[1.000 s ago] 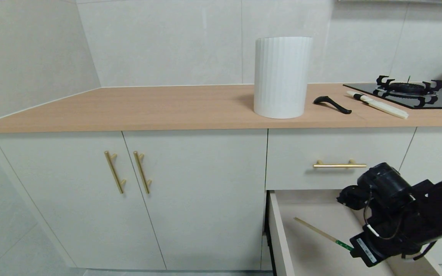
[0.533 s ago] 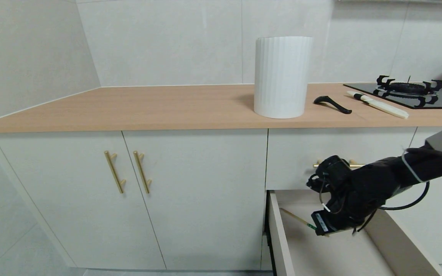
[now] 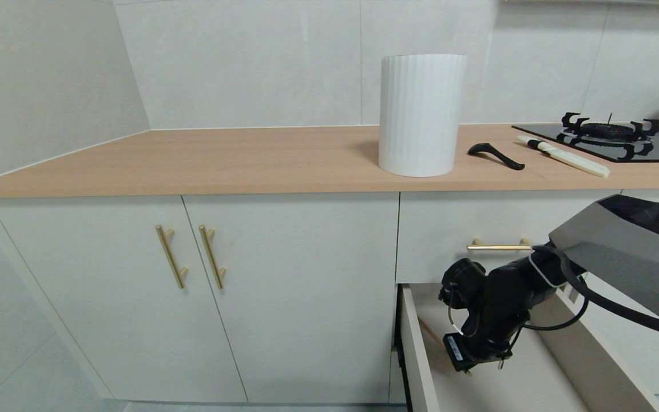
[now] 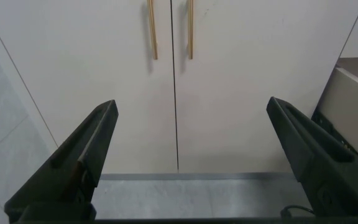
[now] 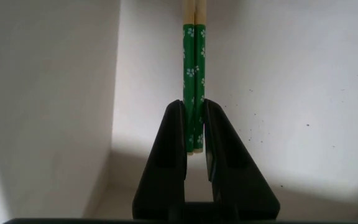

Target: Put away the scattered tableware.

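Over the last second the right arm has swung across the open drawer (image 3: pixel 417 355) from its right side to its left, sinking lower into it, with the load carried along.

- Right gripper (image 5: pixel 194 112): fingers (image 5: pixel 173 143) clenched on a pair of chopsticks (image 5: pixel 194 50), pinching them at the green flowered end. The pale tips point away from the wrist, side by side.
- In the right wrist view, the sticks hang over the drawer floor close beside a side wall. Whether the tips already touch the floor I can't tell.
- In the head view, the right gripper (image 3: pixel 462 356) sits inside the drawer near its left wall. A faint stick line running toward that wall is probably the chopsticks (image 3: pixel 429 333).
- Left gripper (image 4: pixel 188 109): fingers spread wide, nothing between them, held low facing the cupboard doors (image 4: pixel 176 81).
- On the desk (image 3: pixel 221 160) above, a black-handled utensil (image 3: pixel 495 154) and a knife (image 3: pixel 564 156) lie beside the white ribbed canister (image 3: pixel 419 114), the knife alongside the hob (image 3: pixel 610 137).

Reading: the carry looks done and the load is over its spot. The step in hand seems to be lowering and letting go. The two pieces on the desk still need putting away, so the job is well short of finished.
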